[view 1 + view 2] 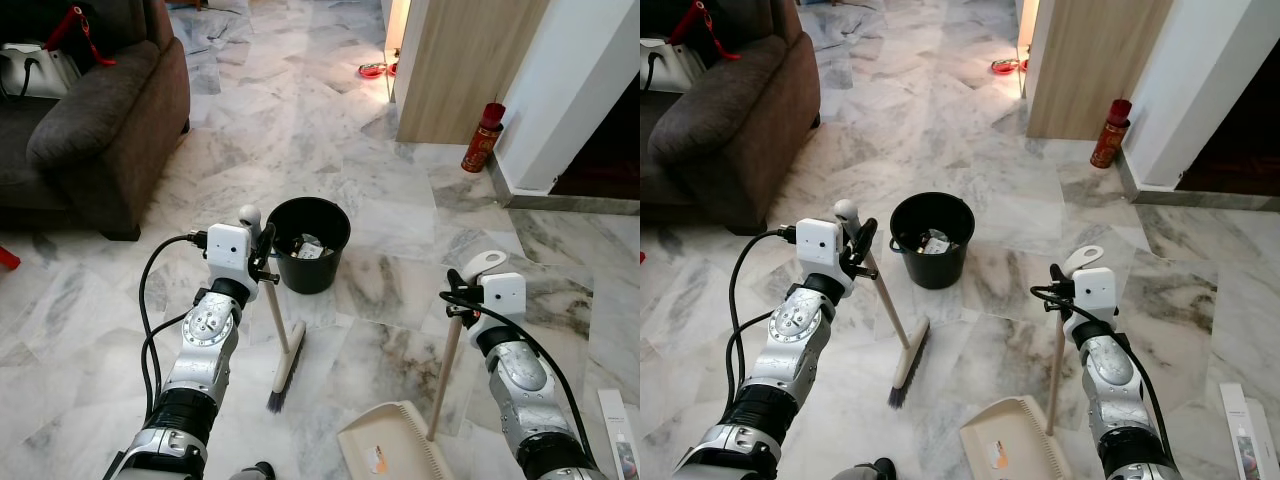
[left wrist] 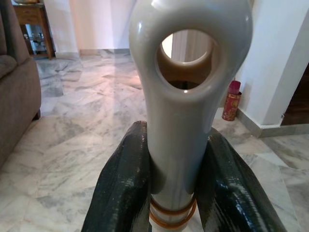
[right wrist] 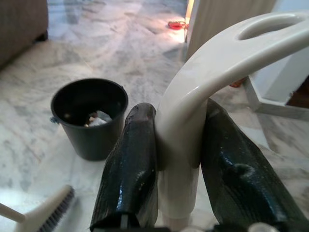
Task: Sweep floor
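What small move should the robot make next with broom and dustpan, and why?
Probably draw the cream long-handled broom, gripped by the left pincer, toward the cream plastic dustpan held by the right pincer: its bristles rest on the marble floor apart from the pan's mouth.

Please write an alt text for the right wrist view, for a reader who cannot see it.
The right gripper is shut on the cream handle of a dustpan. Beyond it on the marble floor stands a black bin with some litter inside, and the head of a broom shows near it.
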